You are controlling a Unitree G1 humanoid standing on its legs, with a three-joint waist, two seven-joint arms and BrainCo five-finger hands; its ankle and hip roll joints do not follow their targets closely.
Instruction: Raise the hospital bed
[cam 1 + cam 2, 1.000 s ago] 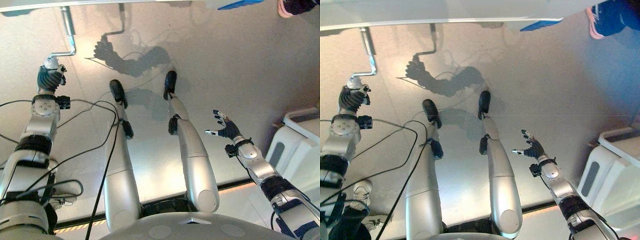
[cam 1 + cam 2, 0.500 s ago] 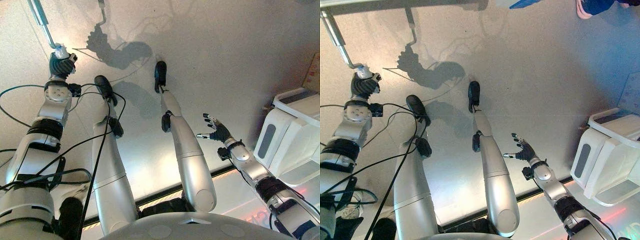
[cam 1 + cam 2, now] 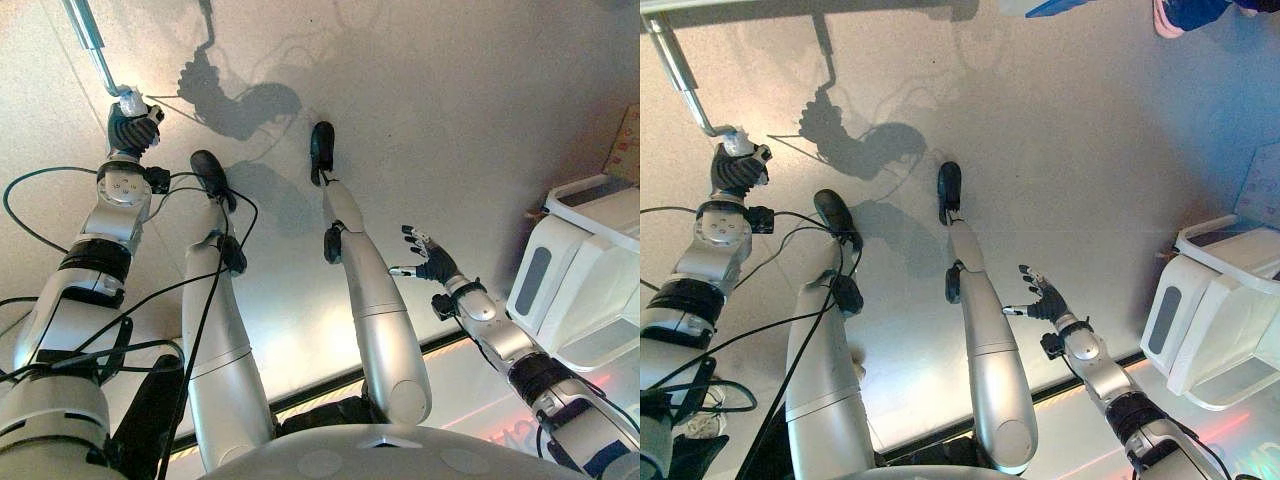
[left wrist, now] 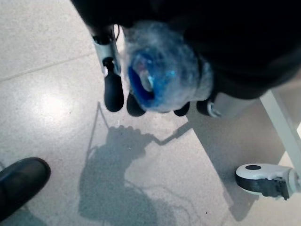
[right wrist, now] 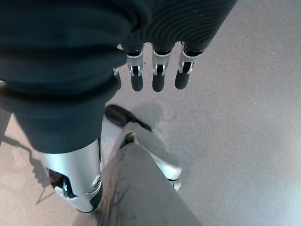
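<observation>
The bed itself is cut off at the top, so only its metal crank (image 3: 685,85) sticks down into sight, and a bed wheel (image 4: 265,179) shows on the floor (image 3: 450,120). The left robot hand (image 3: 130,125) is curled tight round the crank's handle (image 4: 157,77), which is wrapped in something blue and shiny. The right robot hand (image 3: 430,262) hangs well apart over the floor with its fingers (image 5: 157,77) spread out, holding nothing, near a white machine (image 3: 1215,320).
</observation>
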